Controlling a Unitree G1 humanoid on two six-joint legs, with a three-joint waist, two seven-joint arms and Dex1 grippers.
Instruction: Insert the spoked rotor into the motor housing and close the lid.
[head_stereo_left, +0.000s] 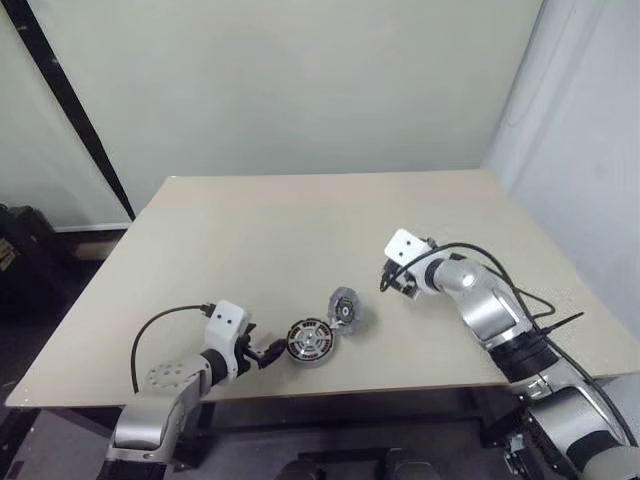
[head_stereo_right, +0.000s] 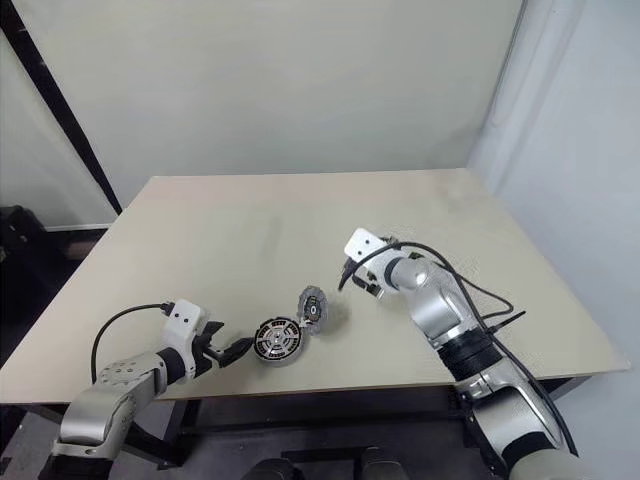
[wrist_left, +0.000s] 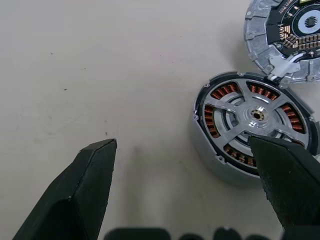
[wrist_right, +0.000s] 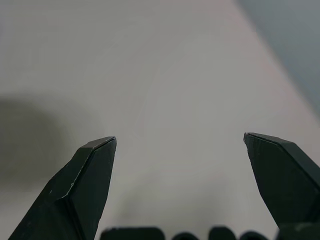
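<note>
The motor housing (head_stereo_left: 310, 341) lies near the table's front edge, left of centre. The silvery spoked rotor (wrist_left: 257, 114) sits inside the motor housing (wrist_left: 215, 160), over the copper windings. The lid (head_stereo_left: 346, 307) stands tilted up from the housing's far right rim, its dark inner face (wrist_left: 292, 30) showing. My left gripper (head_stereo_left: 268, 352) is open just left of the housing; one fingertip (wrist_left: 280, 165) is over the housing, the other (wrist_left: 97, 165) over bare table. My right gripper (head_stereo_left: 388, 282) hovers open and holds nothing, to the right of the lid and apart from it.
The beige table (head_stereo_left: 300, 220) stretches wide behind the parts. Its front edge runs just below the housing. A wall stands behind the table and a pale curtain (head_stereo_left: 590, 120) hangs at the right. Black cables (head_stereo_left: 520, 300) trail along my right arm.
</note>
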